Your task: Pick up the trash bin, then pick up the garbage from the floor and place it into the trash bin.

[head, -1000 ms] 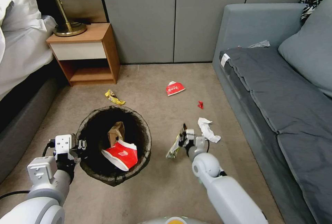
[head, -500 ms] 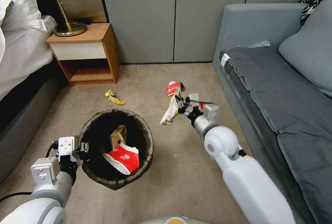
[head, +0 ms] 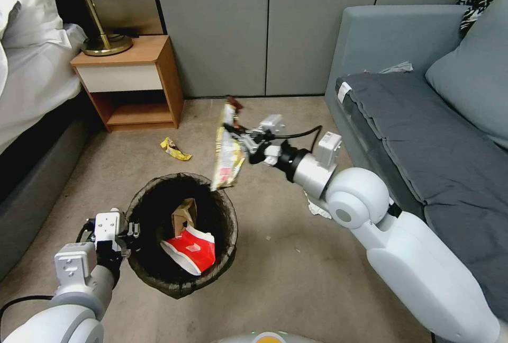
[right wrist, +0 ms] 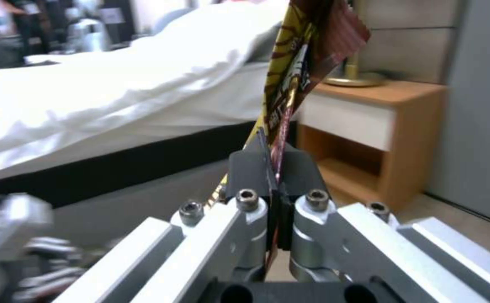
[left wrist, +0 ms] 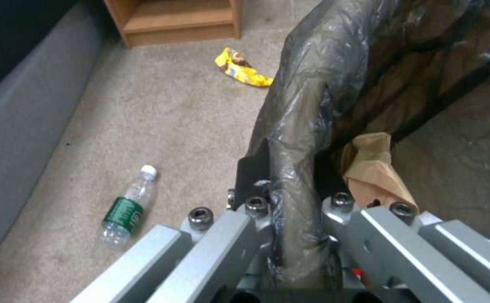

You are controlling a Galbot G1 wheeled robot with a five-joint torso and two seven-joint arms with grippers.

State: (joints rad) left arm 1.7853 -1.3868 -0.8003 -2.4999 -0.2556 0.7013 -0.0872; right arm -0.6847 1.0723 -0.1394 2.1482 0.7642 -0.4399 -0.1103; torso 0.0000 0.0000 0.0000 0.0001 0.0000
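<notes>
Left gripper [head: 128,230]: pinched on the trash bin [head: 182,285] rim through the bag liner; a thin grip, so the bin may tilt or slip.
Bin contents: brown paper bag [head: 183,215], red-and-white carton [head: 191,248].
Snack wrapper [head: 227,155]: dangles above the bin's far rim, clamped by the right gripper [head: 244,141]; released here, it may flutter outside.
Floor: yellow wrapper [head: 175,149], crumpled white paper [head: 315,207] remain.

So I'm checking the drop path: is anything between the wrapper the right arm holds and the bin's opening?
Nothing visible. The right gripper holds the snack wrapper hanging above the far rim of the trash bin, whose mouth is open. The left gripper grips the near-left rim, clear of that path.
</notes>
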